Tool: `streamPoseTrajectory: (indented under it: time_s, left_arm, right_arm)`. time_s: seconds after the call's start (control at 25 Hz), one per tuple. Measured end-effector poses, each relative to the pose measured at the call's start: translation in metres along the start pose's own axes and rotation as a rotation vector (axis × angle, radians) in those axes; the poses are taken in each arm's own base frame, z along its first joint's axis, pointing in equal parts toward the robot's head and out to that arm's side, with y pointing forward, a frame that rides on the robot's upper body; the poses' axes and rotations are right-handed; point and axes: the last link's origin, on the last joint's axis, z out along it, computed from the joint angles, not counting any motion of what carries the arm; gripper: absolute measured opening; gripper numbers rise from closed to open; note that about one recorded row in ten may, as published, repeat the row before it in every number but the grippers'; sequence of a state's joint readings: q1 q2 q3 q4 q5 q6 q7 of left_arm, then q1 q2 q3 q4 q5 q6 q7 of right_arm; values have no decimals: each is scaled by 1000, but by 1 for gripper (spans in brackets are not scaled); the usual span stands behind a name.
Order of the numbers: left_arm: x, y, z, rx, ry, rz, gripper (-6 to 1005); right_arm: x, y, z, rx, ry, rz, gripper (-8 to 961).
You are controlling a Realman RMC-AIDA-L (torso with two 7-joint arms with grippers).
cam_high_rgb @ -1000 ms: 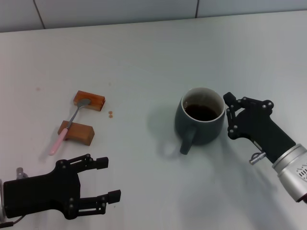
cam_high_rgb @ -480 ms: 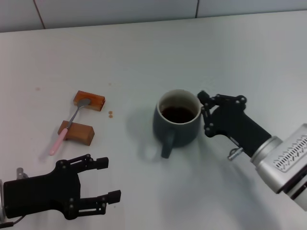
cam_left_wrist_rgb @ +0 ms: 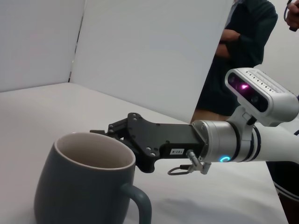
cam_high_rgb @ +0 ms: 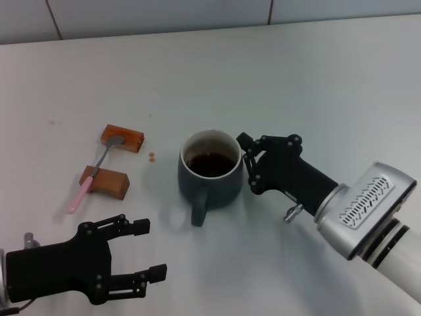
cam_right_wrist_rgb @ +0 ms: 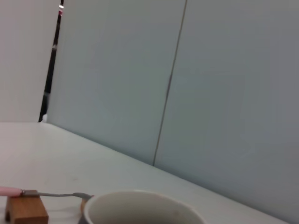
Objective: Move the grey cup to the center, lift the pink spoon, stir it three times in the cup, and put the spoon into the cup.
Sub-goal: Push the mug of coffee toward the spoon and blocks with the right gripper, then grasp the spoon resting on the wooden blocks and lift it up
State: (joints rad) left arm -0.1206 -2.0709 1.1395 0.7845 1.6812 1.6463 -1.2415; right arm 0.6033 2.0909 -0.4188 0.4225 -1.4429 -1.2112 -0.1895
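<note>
Lighting bright, even, overhead. Soft shadow falls left of the grey cup [cam_high_rgb: 209, 170] on the table [cam_high_rgb: 316, 85]. No glare. Right wrist view soft, cup rim blurred.

Cup [cam_high_rgb: 210, 176]: glazed ceramic, smooth, satin blue-grey outside, pale glossy inner wall; dark glossy liquid within.
Spoon [cam_high_rgb: 94, 172]: silver metal bowl and neck, faintly shiny; pale pink plastic handle, smooth.
Blocks [cam_high_rgb: 122, 138]: brown, wood-like, matt faces, resting under the spoon, well apart from the right claw.
Right claw [cam_high_rgb: 247, 163]: black matt plastic or coated metal links, small bright screw heads; against the cup's wall.
Right arm [cam_high_rgb: 368, 210]: brushed silver metal sleeve, white glossy shell.
Left claw [cam_high_rgb: 148, 250]: same black matt finish.
Table [cam_high_rgb: 197, 79]: white, smooth, matt.
</note>
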Motion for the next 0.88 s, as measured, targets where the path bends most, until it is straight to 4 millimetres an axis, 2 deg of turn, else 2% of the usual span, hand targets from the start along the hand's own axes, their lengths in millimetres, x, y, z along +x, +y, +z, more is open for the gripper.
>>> streamPoseTrajectory:
  time_s: [0.16,0.24,0.28,0.4,0.44,0.48,0.6,0.64,0.68,0.8,0.84,0.88]
  left_arm:
    - [-1,1,-1,1,0,-2,843]
    - [-2,1,-1,1,1,-1,843]
    - [-2,2,-1,1,1,-1,843]
    - [-2,2,-2,2,0,-2,843]
    - [-2,2,-2,2,-1,-1,843]
    - [-2,2,-2,2,-1,-1,843]
    - [-2,2,-2,2,0,-1,843]
    - [-2,2,-2,2,0,0,843]
    - [-2,2,-2,2,0,0,843]
    - [-2,1,-1,1,-2,3,843]
    - [-1,1,-1,0,-3,4,843]
    - [-1,0,-1,-1,-4,5,843]
  right_arm:
    - [0,-8,-4,75,-10,33,-1]
    - [0,-24,-18,192,-55,67,-1]
    - [0,-24,-18,192,-55,67,-1]
    - [-5,-32,-33,248,-138,92,0]
    - [-11,-34,-44,235,-215,121,0]
    - [-11,-34,-44,235,-215,121,0]
    - [-21,-38,-59,117,-327,198,-1]
    - [-28,-37,-65,-42,-368,252,-1]
    - [-28,-37,-65,-42,-368,252,-1]
    - [-34,-38,-72,-265,-357,323,4]
    - [-36,-41,-74,-402,-301,374,7]
    - [-36,-41,-74,-402,-301,374,10]
